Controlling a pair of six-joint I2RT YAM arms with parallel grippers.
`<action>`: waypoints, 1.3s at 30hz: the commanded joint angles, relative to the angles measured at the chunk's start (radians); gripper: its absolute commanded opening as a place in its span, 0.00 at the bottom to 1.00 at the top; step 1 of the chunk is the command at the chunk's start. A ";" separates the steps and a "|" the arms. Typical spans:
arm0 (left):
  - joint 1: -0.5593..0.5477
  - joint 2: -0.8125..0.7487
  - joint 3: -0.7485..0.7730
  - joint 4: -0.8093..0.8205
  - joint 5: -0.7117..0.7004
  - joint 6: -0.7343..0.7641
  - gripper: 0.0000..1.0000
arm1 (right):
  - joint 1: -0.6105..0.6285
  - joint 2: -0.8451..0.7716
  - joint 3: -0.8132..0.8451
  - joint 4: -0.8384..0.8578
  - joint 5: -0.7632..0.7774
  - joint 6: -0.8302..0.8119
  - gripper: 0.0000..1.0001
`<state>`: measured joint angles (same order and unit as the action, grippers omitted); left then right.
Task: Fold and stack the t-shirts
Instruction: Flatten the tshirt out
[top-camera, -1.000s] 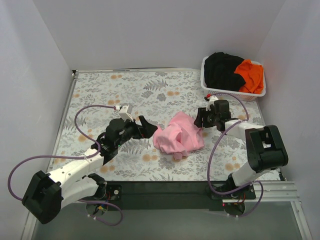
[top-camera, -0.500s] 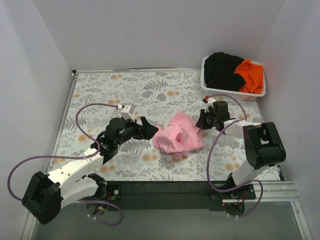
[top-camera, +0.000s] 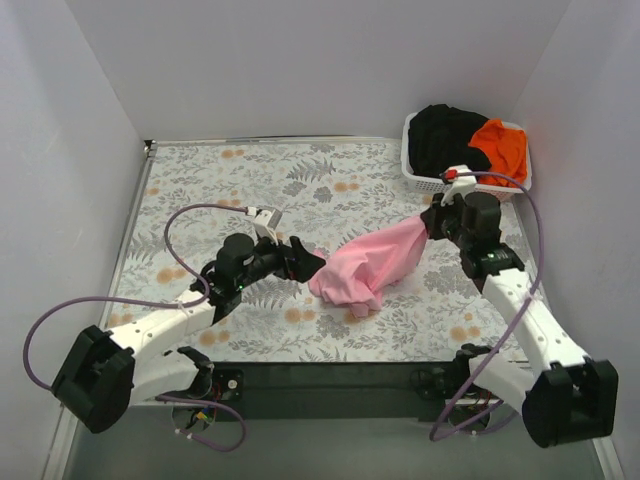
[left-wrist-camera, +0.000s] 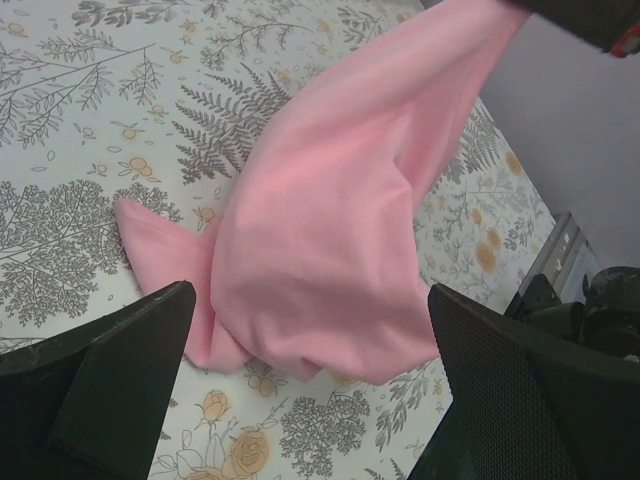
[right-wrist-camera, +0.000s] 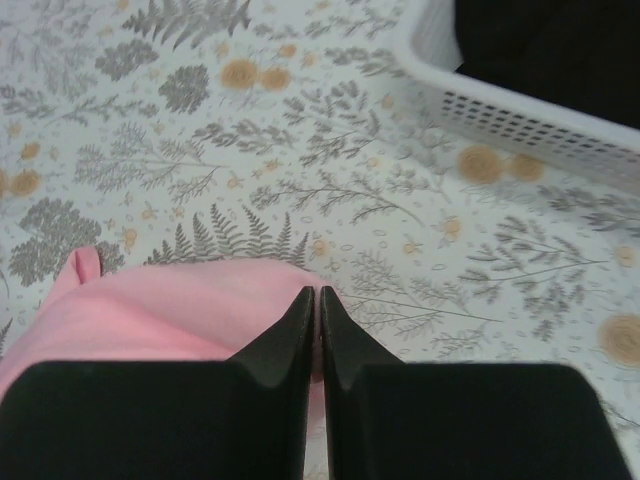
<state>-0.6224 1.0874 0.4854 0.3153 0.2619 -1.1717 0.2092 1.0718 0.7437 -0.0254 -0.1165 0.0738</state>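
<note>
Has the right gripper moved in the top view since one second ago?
Yes. The right gripper, shut on the pink t-shirt, has moved right, closer to the white basket, stretching the cloth out.

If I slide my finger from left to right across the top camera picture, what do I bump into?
First the left end effector, then the pink t-shirt, then the right end effector, and last the orange t-shirt.

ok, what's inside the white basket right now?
A black t-shirt fills the left of the white basket, a bright orange t-shirt the right. Anything beneath them and the basket floor are covered.
</note>
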 joint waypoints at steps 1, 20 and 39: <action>-0.003 0.057 0.047 0.067 0.039 0.021 0.96 | -0.024 -0.146 0.036 -0.111 0.172 -0.051 0.01; -0.043 0.672 0.340 0.234 0.034 0.098 0.89 | -0.044 -0.274 0.054 -0.142 0.293 -0.046 0.01; -0.083 0.896 0.524 0.097 -0.066 0.093 0.48 | -0.047 -0.363 0.045 -0.142 0.247 -0.039 0.01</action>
<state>-0.6926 1.9697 0.9684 0.4564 0.2138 -1.0946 0.1692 0.7197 0.7689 -0.1856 0.1417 0.0402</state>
